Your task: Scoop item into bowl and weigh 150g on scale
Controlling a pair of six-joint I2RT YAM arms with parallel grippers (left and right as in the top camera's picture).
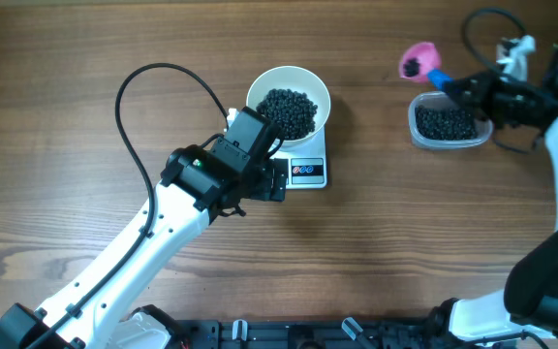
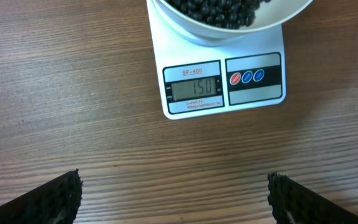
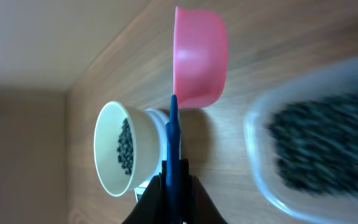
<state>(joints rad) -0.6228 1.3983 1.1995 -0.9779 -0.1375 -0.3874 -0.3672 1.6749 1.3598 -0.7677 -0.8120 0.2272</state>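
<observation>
Wooden table (image 1: 66,78), grains (image 1: 289,110) in bowl (image 1: 251,97), tub (image 1: 416,130), scoop (image 1: 422,50)

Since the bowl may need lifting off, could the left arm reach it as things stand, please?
Probably yes: the left pincer hangs open before the scale, the bowl just behind, nothing between them.

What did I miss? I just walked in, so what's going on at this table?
Two robot arms are weighing out black beads. The white bowl of beads sits on the scale, whose display reads 150. The right gripper is shut on the blue handle of a pink scoop, which holds a few beads beside the clear tub. The left gripper hovers open in front of the scale, holding nothing.
</observation>
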